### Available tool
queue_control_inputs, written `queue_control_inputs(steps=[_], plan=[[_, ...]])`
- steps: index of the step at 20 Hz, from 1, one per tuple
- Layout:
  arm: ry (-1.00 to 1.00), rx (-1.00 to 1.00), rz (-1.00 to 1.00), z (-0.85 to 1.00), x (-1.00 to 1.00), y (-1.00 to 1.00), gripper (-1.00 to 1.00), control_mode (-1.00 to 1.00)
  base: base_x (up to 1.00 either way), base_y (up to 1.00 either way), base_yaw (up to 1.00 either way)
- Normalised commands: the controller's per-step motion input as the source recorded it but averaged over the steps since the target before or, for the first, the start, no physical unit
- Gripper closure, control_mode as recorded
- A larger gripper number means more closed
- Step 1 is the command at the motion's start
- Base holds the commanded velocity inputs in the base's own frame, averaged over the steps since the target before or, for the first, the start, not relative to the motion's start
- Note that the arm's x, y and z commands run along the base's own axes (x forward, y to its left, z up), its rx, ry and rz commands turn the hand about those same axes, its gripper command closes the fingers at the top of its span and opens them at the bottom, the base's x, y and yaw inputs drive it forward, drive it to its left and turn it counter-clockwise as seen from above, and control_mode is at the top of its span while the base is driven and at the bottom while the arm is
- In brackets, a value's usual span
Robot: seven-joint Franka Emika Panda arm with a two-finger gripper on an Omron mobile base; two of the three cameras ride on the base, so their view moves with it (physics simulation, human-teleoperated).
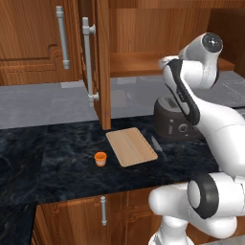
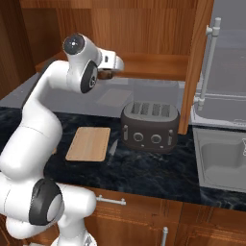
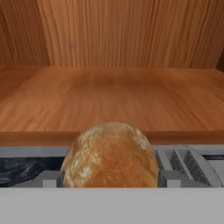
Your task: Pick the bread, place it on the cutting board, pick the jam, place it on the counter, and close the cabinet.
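We see the gripper [image 3: 110,179] pinching the round mottled-brown bread [image 3: 111,157] at its sides, up near the open cabinet's reddish wooden shelf [image 3: 109,98] — likely so it clears the edge before heading down to the flat light-tan wooden cutting board [image 1: 131,146].

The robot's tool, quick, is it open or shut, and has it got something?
The tool is closed on the round brown bread, one dark fingertip at each side.
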Motion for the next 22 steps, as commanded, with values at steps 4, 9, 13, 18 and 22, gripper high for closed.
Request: queue_control_inputs(steps=[4, 9, 13, 18, 22], plan=[[0.0, 0.0, 0.16, 0.0, -0.33, 0.16, 1.0, -1.0, 0.0, 0.0, 0.0], [0.0, 0.0, 0.11, 0.0, -0.25, 0.16, 1.0, -1.0, 0.0, 0.0, 0.0], [0.01, 0.0, 0.04, 0.0, -0.3, 0.13, 1.0, -1.0, 0.0, 0.0, 0.0], [0.03, 0.0, 0.0, -0.02, -0.39, 0.11, 1.0, -1.0, 0.0, 0.0, 0.0], [0.04, 0.0, 0.0, -0.02, -0.38, 0.12, 1.0, -1.0, 0.0, 0.0, 0.0]])
